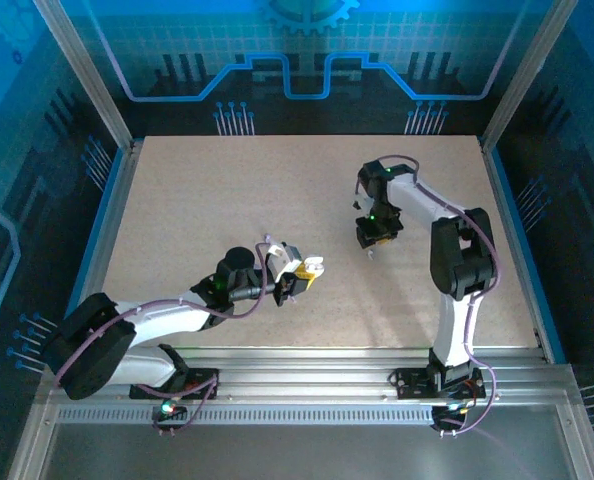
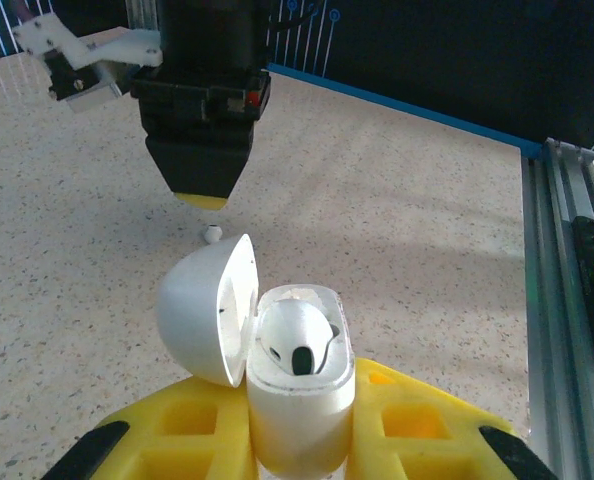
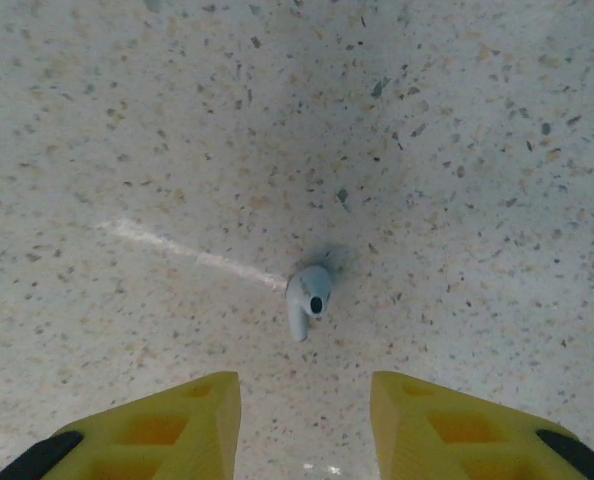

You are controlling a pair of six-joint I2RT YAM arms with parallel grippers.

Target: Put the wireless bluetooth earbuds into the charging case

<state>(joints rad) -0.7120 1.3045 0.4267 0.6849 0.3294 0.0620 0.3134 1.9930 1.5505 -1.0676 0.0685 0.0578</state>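
Left fingers (image 2: 157,425) clamped on open case (image 2: 302,410); one earbud (image 2: 297,340) seated. Second earbud (image 3: 308,297) loose on bench (image 3: 477,150); right fingers (image 3: 167,420) apart above it. Roughly half done.

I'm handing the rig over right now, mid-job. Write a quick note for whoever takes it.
Left gripper: shut on the charging case, lid swung open.
Right gripper: open, hovering over the table, holding nothing.
Done: first earbud sits in the case.
Left: loose earbud lies on the table just ahead of the right fingers; pick it up and seat it.
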